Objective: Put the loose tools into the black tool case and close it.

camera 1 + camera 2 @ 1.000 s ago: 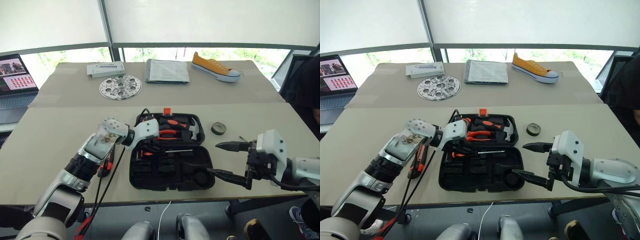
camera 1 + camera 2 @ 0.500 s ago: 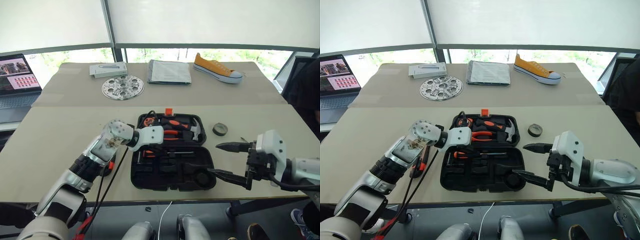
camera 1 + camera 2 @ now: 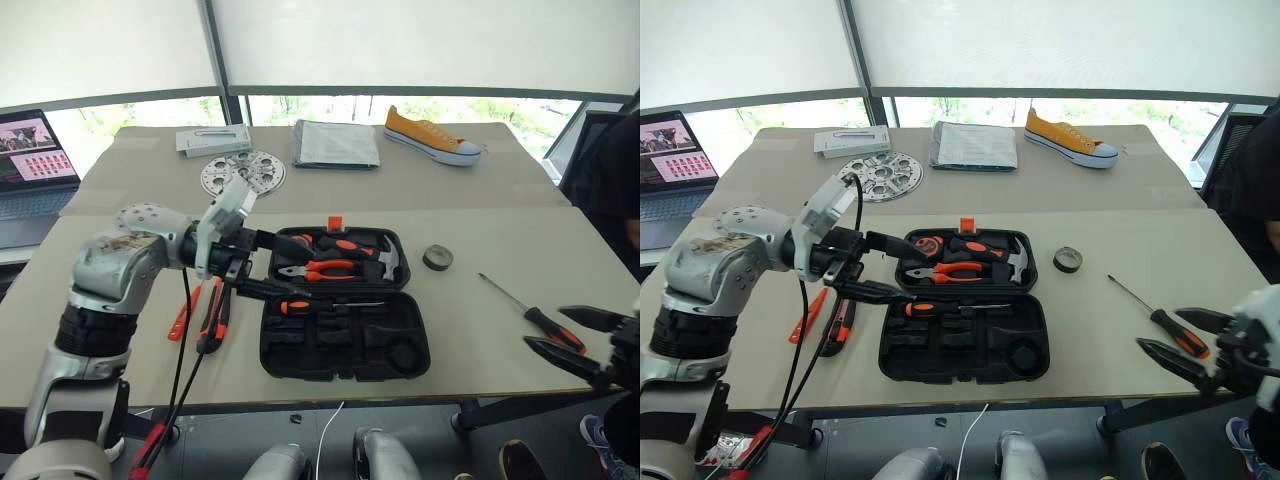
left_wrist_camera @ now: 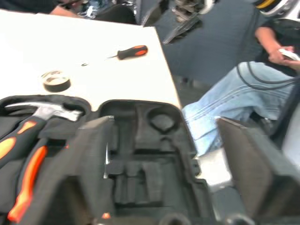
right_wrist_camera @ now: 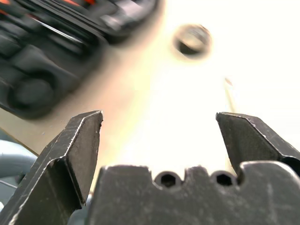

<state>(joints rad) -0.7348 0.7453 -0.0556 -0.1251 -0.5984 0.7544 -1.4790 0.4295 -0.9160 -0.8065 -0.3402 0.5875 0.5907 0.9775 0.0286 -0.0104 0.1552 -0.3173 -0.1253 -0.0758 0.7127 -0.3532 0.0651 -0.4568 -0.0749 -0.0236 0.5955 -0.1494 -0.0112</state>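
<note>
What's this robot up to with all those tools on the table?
It is packing loose tools into the open black tool case. One screwdriver already lies in the case. Both grippers are open and empty: the left gripper hovers at the case's left edge, the right gripper beside a long screwdriver out on the table. A small tape roll right of the case, and a utility knife and small orange screwdriver left of it, remain outside.
</note>
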